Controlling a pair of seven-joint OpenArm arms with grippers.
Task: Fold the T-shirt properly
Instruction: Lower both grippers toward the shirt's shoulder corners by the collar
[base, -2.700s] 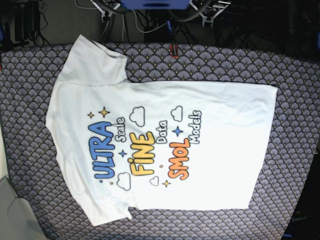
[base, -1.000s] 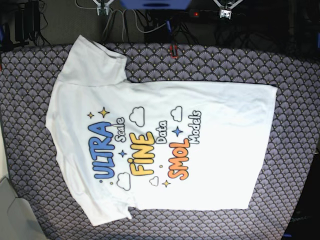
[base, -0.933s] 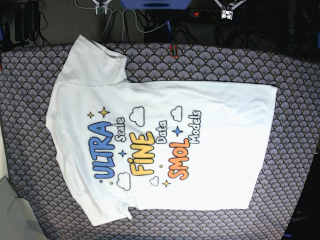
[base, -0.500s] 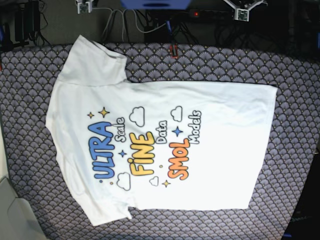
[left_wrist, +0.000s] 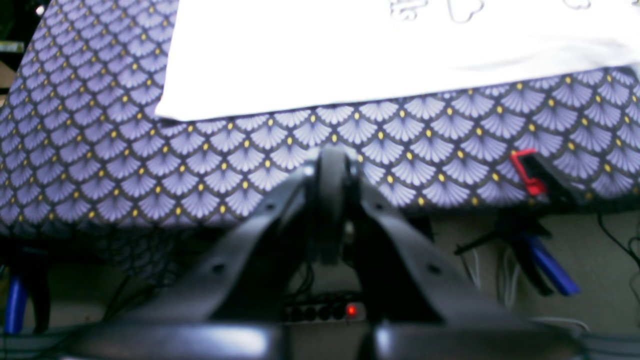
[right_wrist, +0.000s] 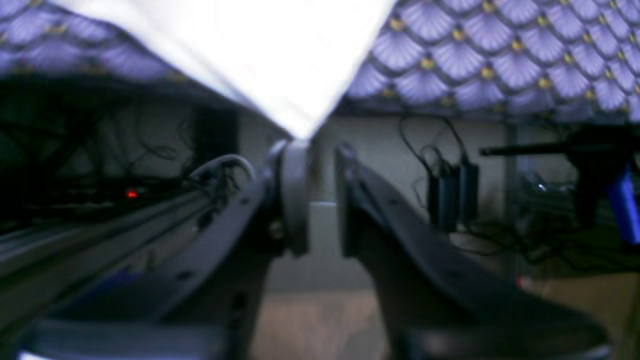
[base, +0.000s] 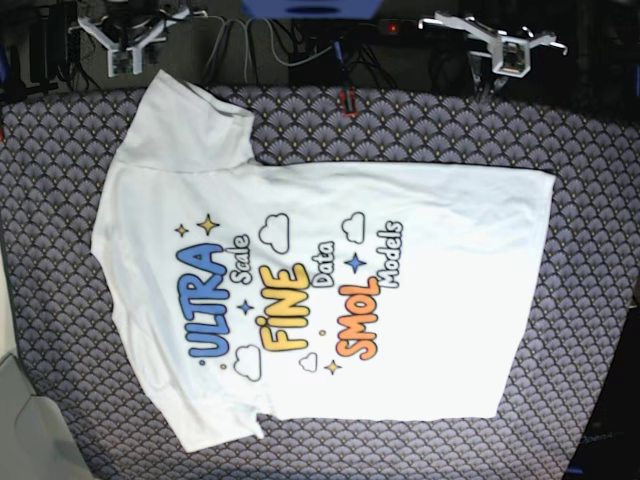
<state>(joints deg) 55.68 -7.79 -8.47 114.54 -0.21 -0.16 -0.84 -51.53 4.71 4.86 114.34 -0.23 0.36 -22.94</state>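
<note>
Black claws (left_wrist: 332, 200), curved fingers with small screws; white brackets.

Matt white cotton-like T-shirt (base: 330, 290) on a matt woven tablecloth (base: 590, 280); smooth black plastic-looking right hand (right_wrist: 315, 150).

T-shirt (base: 330, 290) flat on table (base: 590, 300)

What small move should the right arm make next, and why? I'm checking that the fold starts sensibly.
Probably ease the right gripper forward onto the sleeve corner of the T-shirt and close. In the right wrist view its jaws stand slightly apart just short of that white tip at the edge of the patterned table cover, and the shirt lies flat and unfolded, print up.
</note>
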